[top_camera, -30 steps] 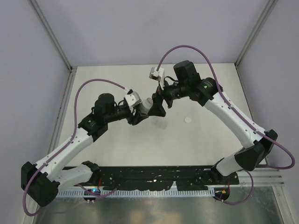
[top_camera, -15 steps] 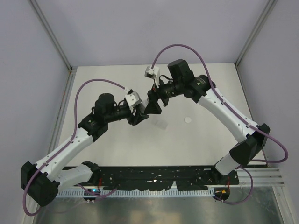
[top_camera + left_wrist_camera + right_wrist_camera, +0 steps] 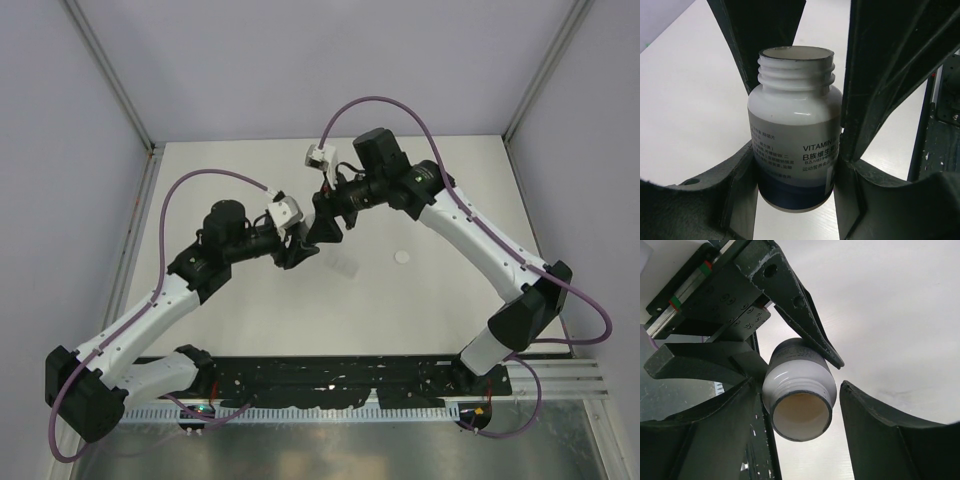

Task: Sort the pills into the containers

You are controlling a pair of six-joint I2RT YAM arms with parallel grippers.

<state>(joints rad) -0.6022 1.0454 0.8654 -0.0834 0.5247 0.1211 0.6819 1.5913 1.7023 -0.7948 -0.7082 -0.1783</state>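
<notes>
Fingers of the left gripper (image 3: pixel 795 167) press the lower half of the bottle (image 3: pixel 795 110) from 2 sides, so this gripper is clamped on it. The bottle points straight out past those fingers, its long way running along them; its lid is off, and the ridged neck with the open mouth is the far end; it looks to be held up off the table (image 3: pixel 450 190), tipped over a bit.

The right gripper (image 3: pixel 802 390) faces the bottle from the other end; its 2 fingers sit on either side of the neck, spread apart; 1 finger looks right up against the white side and the other shows a clear gap, so it is not holding anything yet. The mouth looks straight back at the right wrist, so the bottle's long way lines up with the right gripper's reach. I think the next move is a pinch on the neck, and for that the fingers need only shut, not travel; the right arm is the nearer 1 for that end.

Further out, the clear packet (image 3: pixel 345 266) lies on the table just under the 2 grippers, on the side toward the arm bases; the white cap (image 3: pixel 403 257) lies well apart, out on the right gripper's side. I cannot see any pills; the inside of the bottle looks yellowish, but I cannot tell what is in there.
</notes>
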